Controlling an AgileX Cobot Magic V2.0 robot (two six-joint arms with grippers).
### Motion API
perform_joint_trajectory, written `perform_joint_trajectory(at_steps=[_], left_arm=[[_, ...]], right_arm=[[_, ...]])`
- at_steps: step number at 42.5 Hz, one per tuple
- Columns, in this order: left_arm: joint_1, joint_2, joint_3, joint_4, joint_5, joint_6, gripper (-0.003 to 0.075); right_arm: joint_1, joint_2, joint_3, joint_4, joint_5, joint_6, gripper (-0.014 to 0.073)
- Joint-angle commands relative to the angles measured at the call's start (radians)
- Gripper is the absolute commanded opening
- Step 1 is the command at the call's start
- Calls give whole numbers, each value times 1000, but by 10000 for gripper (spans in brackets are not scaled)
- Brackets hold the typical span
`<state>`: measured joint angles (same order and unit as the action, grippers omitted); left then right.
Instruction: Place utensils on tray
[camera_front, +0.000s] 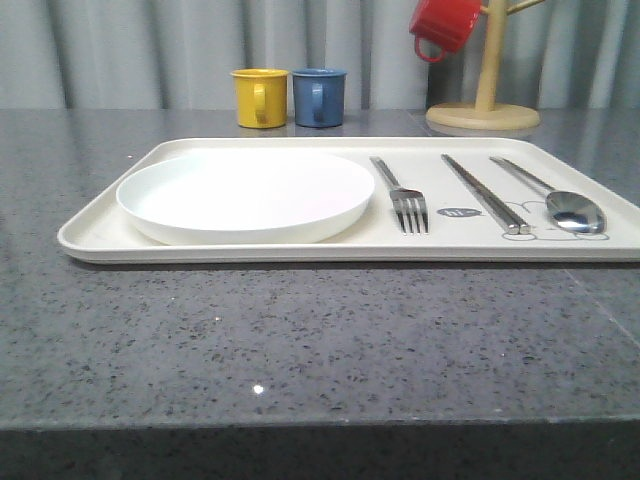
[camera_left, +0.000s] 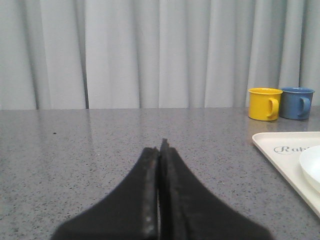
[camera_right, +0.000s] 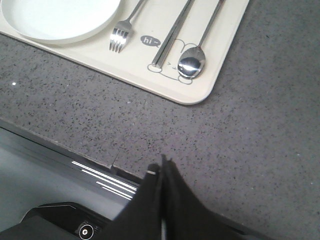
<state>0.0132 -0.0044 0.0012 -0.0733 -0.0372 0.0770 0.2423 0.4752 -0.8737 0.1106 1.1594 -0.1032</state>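
- Front view: cream tray lies flat on grey speckled counter. Round white plate sits on tray's left half. To plate's right, on the tray and roughly parallel w/ handles pointing away: fork nearest plate, then chopsticks as a touching pair, then spoon furthest right. Utensils apart from each other, none touching plate. Behind tray: yellow mug just beside blue mug; wooden mug tree to the right w/ red mug hanging on it.
- Left wrist view: left gripper low over bare counter, jaws pressed together, nothing betw. them. Tray corner w/ cursive script, plate edge, yellow + blue mugs off to one side; grey curtain behind.
- Right wrist view: right gripper near counter's front edge, jaws closed tight, holding nothing, well apart from tray. Fork, chopsticks, spoon lie on tray beside plate; spoon bowl and chopstick tips over rabbit drawing, "hi" bubble betw. fork and chopsticks.
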Motion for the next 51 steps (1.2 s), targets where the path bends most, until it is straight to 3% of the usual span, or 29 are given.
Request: perform_joint_trajectory(at_steps=[1,11,24,37,45,51], left_arm=[[2,-21,14,-7,-84,-3,-20],[2,-21,14,-7,-84,-3,-20],[2,-21,14,-7,-84,-3,-20],[2,-21,14,-7,-84,-3,-20],[2,-21,14,-7,-84,-3,-20],[2,-21,14,-7,-84,-3,-20]], right_arm=[[-1,7,-22,-2,-57,1,-118],[-12,-19,6,-18,-100,0,-118],[-166,-267,414,-28,-599,0,-118],[-224,-471,738,-4,-898,0,-118],[-243,-501,855,86,-1071,0,-118],[-244,-501,899,66,-1146,-3,-118]])
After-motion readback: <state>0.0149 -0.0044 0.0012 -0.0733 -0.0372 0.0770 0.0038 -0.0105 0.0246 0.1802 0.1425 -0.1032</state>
